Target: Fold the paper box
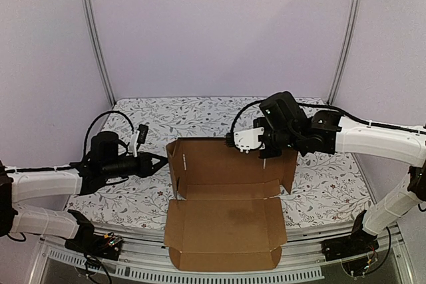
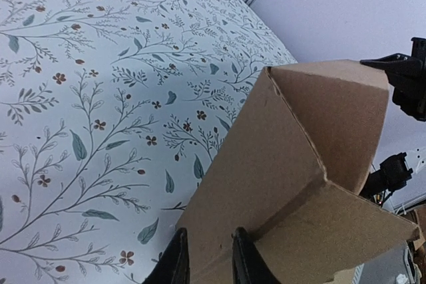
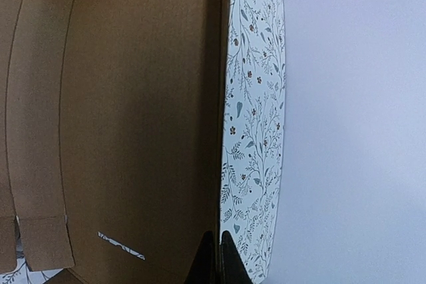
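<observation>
While right fingers (image 3: 208, 262) pinch paper box (image 1: 226, 184) back wall, left arm (image 1: 46, 184) lies level, left fingers (image 2: 176, 262) parted.

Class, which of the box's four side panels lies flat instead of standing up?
The near panel of the paper box: it alone lies flat, while the left panel, back panel and right panel stand upright.
</observation>
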